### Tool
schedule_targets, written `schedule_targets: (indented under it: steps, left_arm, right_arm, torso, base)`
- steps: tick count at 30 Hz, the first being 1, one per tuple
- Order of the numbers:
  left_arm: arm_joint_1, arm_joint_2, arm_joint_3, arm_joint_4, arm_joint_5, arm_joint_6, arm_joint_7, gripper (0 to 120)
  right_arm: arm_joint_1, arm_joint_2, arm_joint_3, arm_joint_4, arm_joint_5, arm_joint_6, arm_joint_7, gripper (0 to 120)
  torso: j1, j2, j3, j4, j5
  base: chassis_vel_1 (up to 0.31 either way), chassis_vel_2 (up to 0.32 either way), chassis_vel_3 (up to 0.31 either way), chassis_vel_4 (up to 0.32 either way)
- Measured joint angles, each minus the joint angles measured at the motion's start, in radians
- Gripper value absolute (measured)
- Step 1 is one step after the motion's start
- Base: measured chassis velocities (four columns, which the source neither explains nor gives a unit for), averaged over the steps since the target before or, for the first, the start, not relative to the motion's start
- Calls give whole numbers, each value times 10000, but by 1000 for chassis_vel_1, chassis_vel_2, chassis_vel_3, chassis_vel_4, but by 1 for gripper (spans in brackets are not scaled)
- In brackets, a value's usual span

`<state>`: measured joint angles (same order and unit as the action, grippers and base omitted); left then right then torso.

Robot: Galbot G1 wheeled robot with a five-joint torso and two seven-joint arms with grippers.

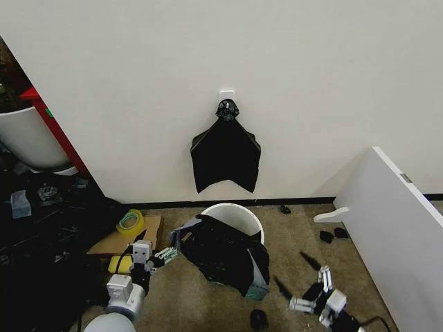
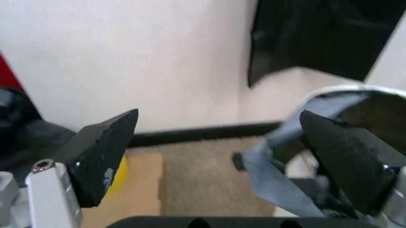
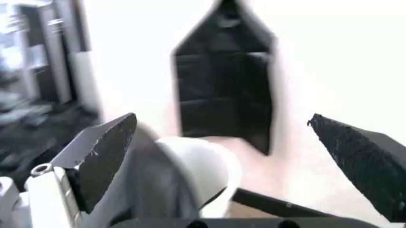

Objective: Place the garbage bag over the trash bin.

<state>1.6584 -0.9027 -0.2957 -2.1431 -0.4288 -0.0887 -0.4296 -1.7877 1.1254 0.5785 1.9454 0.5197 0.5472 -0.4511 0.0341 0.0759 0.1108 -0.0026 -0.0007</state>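
Garbage bag [image 1: 223, 257] lies draped over the near and left part of the trash bin [image 1: 239, 214], its black film bunched and spilling down the near side; the far arc of the cream rim is uncovered. Bin stands on the tan carpet [image 1: 291, 238], near the white wall [image 1: 311, 83].

Left gripper [image 1: 171, 253] sits at the bag's left edge, jaws spread. In the left wrist view, one fingertip [image 2: 343, 152] is just beside or against the bag's pale-looking fold at the rim; cannot tell which. Nothing is clamped between the fingers.

Right gripper [image 1: 299, 272] hangs near and right of the bin, apart from the bag, jaws wide open and empty.

Bunch of black bags [image 1: 225, 153] hangs on the wall above the bin. Yellow tape roll [image 1: 130, 221] rests on a cardboard piece [image 1: 128, 238], left of the bin.
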Motion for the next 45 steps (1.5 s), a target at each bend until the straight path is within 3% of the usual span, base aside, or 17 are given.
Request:
schedule_targets:
  steps: [1,4,6,8,9,10,13,14,18,20,22,24,25,29,32,34,45]
  left_arm:
    - [0,0,0,0,0,0,0,100]
    - [530,-811,-549,177,688,-963,376,100]
    - [650,-1004,-681,248,854,-1223,489,100]
    - [850,-1295,-950,436,1182,-1722,707,100]
    - [1037,-1469,-1211,568,1381,-2102,905,100]
    - [1037,-1469,-1211,568,1381,-2102,905,100]
    - [1473,-1709,-1681,600,1501,-2742,1326,100]
    - [1473,-1709,-1681,600,1501,-2742,1326,100]
    - [1919,-2107,-1894,632,1971,-3383,1602,100]
    - [1954,-2150,-1892,653,2041,-3426,1608,100]
    - [2062,-2301,-1850,696,2206,-3500,1618,100]
    - [2083,-2326,-1837,696,2209,-3501,1623,100]
    - [2166,-2376,-1793,687,2189,-3500,1647,100]
    - [2282,-2518,-1770,639,2200,-3500,1763,100]
    - [2316,-2574,-1761,638,2200,-3499,1769,100]
    - [2462,-2693,-1670,639,2190,-3500,1773,100]
    - [2632,-2920,-1469,638,2320,-3496,1772,100]
  right_arm:
    - [0,0,0,0,0,0,0,100]
    - [615,-598,-156,676,324,-2084,1206,100]
    - [868,-795,-290,811,292,-2679,1495,100]
    - [1551,-1130,-629,979,197,-3800,2224,100]
    - [2203,-1427,-974,1030,209,-4933,2805,100]
    - [2203,-1427,-974,1030,209,-4933,2805,100]
    - [3471,-2066,-1635,917,926,-6660,3307,100]
    - [3471,-2066,-1635,917,926,-6660,3307,100]
    - [5172,-2992,-2667,423,2176,-8614,2733,100]
    - [5394,-3061,-2836,330,2261,-8789,2635,100]
    - [6876,-3317,-3945,-336,2498,-9512,2129,100]
    - [7169,-3340,-4195,-516,2493,-9611,1971,100]
    - [7907,-3342,-4941,-1114,2222,-9774,1368,100]
    - [9176,-3142,-6129,-2060,1466,-9737,532,100]
    - [9648,-3034,-6522,-2397,1342,-9644,403,100]
    - [10770,-2706,-7255,-3410,1386,-9327,225,100]
    - [12167,-2441,-8598,-5165,1016,-8564,-961,99]
  torso:
    - [0,0,0,0,0]
    - [0,-1,0,1,2]
    - [0,0,0,3,0]
    - [0,0,0,1,1]
    - [0,0,1,5,0]
    - [0,0,1,5,0]
    - [1,-3,1,5,4]
    - [1,-3,1,5,4]
    - [0,-2,1,0,0]
    - [0,-2,1,1,0]
    - [1,-2,1,3,-1]
    - [1,-2,0,5,-2]
    - [1,-3,2,4,2]
    - [1,-3,1,-1,-1]
    - [2,-3,2,1,4]
    - [1,-2,1,3,-2]
    - [1,-2,0,0,1]
  base:
    - [0,0,0,0]
    - [0,0,0,0]
    - [0,0,0,0]
    - [0,0,0,0]
    - [0,0,0,0]
    - [0,0,0,0]
    - [0,0,0,0]
    - [0,0,0,0]
    - [0,0,0,0]
    - [0,0,0,0]
    - [0,0,0,0]
    - [0,0,0,0]
    - [0,0,0,0]
    - [0,0,0,0]
    - [0,0,0,0]
    - [0,0,0,0]
    - [0,0,0,0]
